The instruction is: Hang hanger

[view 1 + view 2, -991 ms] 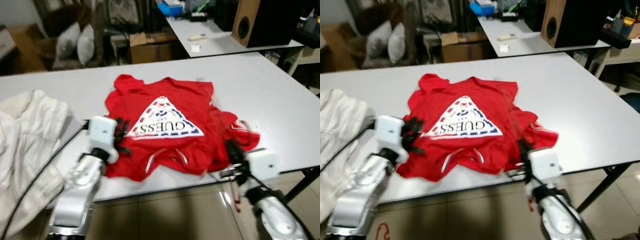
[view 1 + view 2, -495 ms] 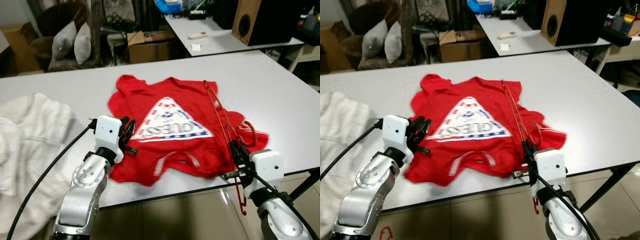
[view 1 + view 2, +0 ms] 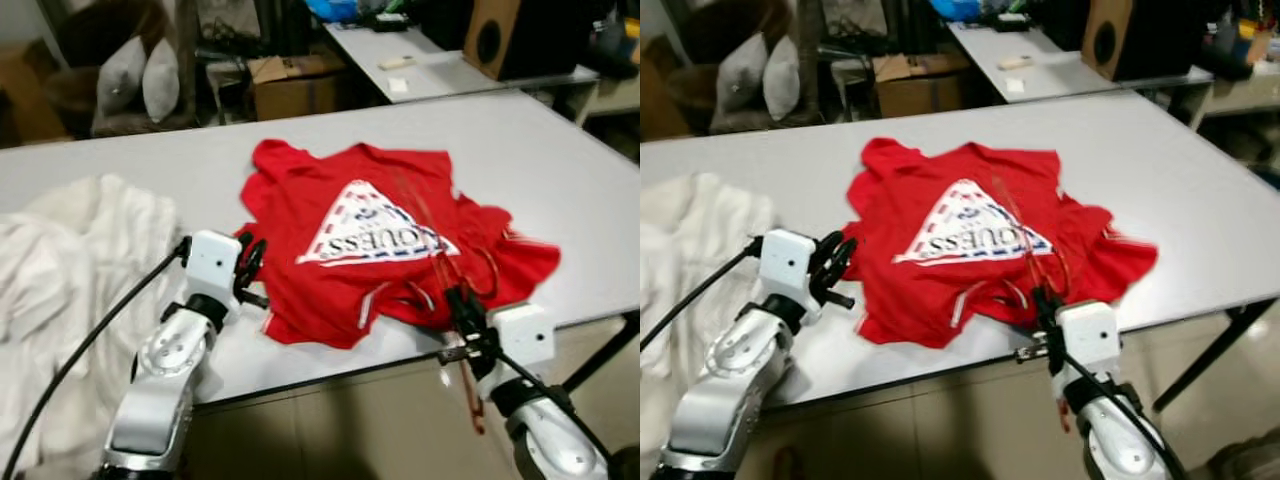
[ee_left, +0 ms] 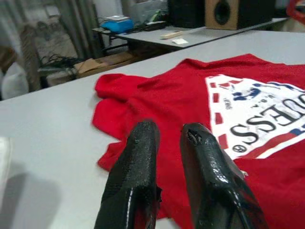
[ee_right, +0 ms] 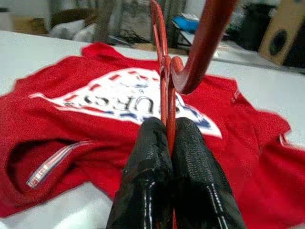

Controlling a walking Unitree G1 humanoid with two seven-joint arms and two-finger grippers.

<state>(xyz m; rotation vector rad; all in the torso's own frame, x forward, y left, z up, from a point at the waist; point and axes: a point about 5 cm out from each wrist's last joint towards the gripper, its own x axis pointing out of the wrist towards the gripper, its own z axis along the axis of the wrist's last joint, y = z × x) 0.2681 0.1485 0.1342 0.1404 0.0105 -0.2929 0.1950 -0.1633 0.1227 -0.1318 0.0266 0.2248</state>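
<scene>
One long white table (image 3: 560, 170) carries everything: a red T-shirt (image 3: 380, 235) with a white triangle print lies spread across its middle, and a heap of white cloth (image 3: 60, 270) sits at about nine o'clock from the shirt. Against the picture half a second ago, the whole scene sits further toward three o'clock and is blurrier, so the camera has swung; the shirt's near hem also looks more bunched at five o'clock, and the red hanger (image 5: 164, 76) still stretches past the print's right corner toward the far edge of the shirt.

The right gripper (image 5: 169, 131) is at the table's near edge, at roughly five o'clock from the shirt's centre. Its fingers (image 5: 147, 157) are pressed together on the hanger's thin red bar, which runs straight out from between the tips and over the shirt; the curved hook rises just beyond them. In the head views a length of the hanger also hangs below the table edge beside this gripper.

The left gripper (image 4: 167, 136) is at about eight o'clock from the shirt, over its near-left hem, with its fingers (image 4: 136, 162) slightly parted and nothing between them.
</scene>
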